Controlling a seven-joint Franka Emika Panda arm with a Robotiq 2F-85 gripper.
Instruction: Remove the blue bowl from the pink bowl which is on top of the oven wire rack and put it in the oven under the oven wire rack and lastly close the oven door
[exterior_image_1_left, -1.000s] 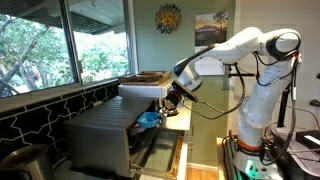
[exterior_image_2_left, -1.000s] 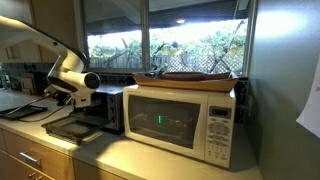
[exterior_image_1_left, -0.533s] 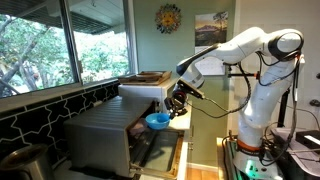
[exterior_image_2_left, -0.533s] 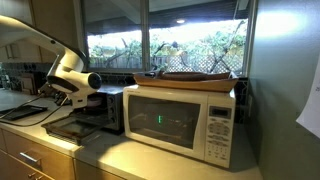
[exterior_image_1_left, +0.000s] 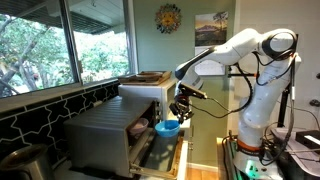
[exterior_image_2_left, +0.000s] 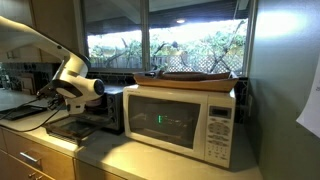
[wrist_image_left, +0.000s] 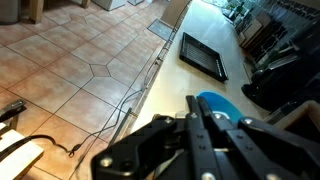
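Note:
The blue bowl (exterior_image_1_left: 167, 127) hangs from my gripper (exterior_image_1_left: 174, 116), which is shut on its rim, in front of the oven (exterior_image_1_left: 100, 135) and above the oven door (exterior_image_1_left: 160, 156), which lies folded down and open. In the wrist view the shut fingers (wrist_image_left: 199, 104) pinch the bowl's rim, and the blue bowl (wrist_image_left: 224, 104) shows just beyond them. In an exterior view my arm covers the front of the oven (exterior_image_2_left: 100, 112), and its open door (exterior_image_2_left: 62, 129) lies flat on the counter. The pink bowl is visible inside the oven in the other exterior view.
A white microwave (exterior_image_2_left: 182, 119) with a flat tray on top stands beside the oven. A window and dark tiled wall (exterior_image_1_left: 40, 110) run behind the oven. A black rectangular slab (wrist_image_left: 203, 55) lies on the counter, with tiled floor (wrist_image_left: 70, 60) beyond its edge.
My gripper has drawn the blue bowl out of the oven mouth, moving away from the opening and down, to a spot above the open door.

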